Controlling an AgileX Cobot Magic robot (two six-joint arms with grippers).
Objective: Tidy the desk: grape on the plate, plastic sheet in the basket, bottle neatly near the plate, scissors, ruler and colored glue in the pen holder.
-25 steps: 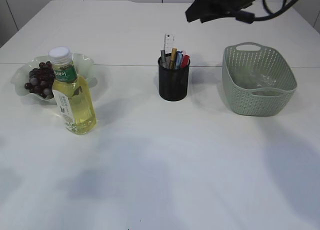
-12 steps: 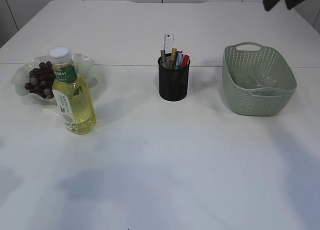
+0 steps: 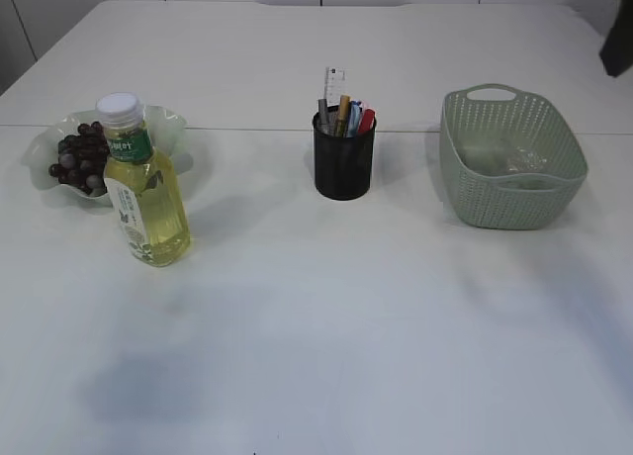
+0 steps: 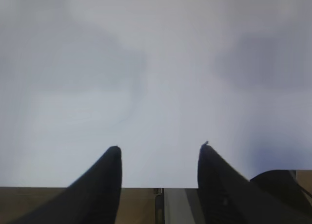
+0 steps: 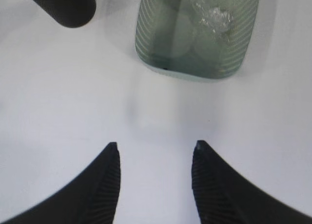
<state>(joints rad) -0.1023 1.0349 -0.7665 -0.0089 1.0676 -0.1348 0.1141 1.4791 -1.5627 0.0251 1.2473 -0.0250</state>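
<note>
a: looking along the table, grapes (image 3: 79,158) sit on the plate (image 3: 176,127), bottle (image 3: 144,183) upright just in front, pen holder (image 3: 344,161) mid-table, basket (image 3: 512,160) at right.
b: left wrist?
a: left gripper (image 4: 158,148) spread apart over bare white table (image 4: 156,63), holding nothing.
b: right wrist?
a: right gripper (image 5: 155,146) spread, empty; plastic sheet (image 5: 213,15) inside the basket.

The left gripper (image 4: 160,147) hangs over a bare white table (image 4: 156,63), its two dark fingers (image 4: 105,177) spread apart with nothing between them. Soft grey shadows lie on the surface ahead of the fingertips. Behind the fingers runs the table's near edge.
</note>
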